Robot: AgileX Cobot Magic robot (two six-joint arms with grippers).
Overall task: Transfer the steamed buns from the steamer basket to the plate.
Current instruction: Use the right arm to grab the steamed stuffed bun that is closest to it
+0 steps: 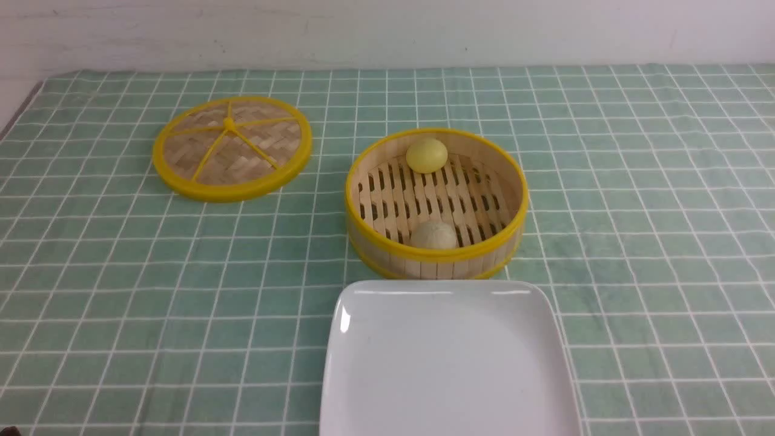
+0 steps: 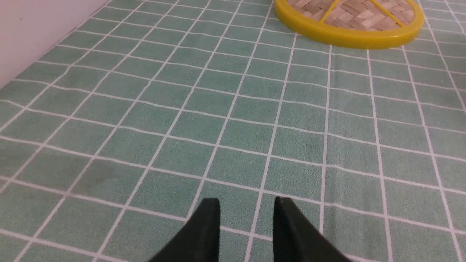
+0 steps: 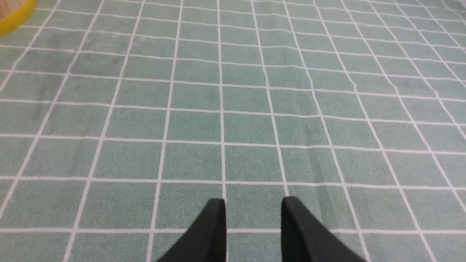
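Black left gripper (image 2: 247, 199): shown only in the left wrist view. Its two fingers stand a moderate gap apart over the cloth and hold nothing.
Black right gripper (image 3: 253, 198): shown only in the right wrist view. Its fingers are parted about as far, also over the cloth, and hold nothing.
Front view: the only one that takes in the plate and both buns. Both grippers lie outside it.
Plate (image 1: 448, 363): glossy white and square with rounded corners, nearest the robot and a little right of centre. Its near part is cut off by the picture's edge.
Plate and basket: the plate's far edge lies just beside the basket's near wall. Whether they touch cannot be told.
Steamer basket (image 1: 436, 253): round and uncovered, with a pale wood wall, yellow rims and a slatted floor, just beyond the plate. The right wrist view catches only a sliver of its yellow rim at one corner.
Pale bun (image 1: 433, 235): a beige-grey dome on the slats by the basket's near wall. The near rim hides its lower part.
Yellow bun (image 1: 427, 155): a bright, smooth dome by the far wall, in full sight and well apart from the pale one.
Lid (image 1: 232, 148): flat and woven, with a yellow rim and spokes. It lies on the cloth left of the basket, slightly farther back and apart from it. The left wrist view shows its near part well ahead of the fingers.
Tablecloth (image 1: 636, 212): green with a white grid, and slightly rippled in the right wrist view.
Wall (image 1: 387, 30): white, behind the cloth's far edge.
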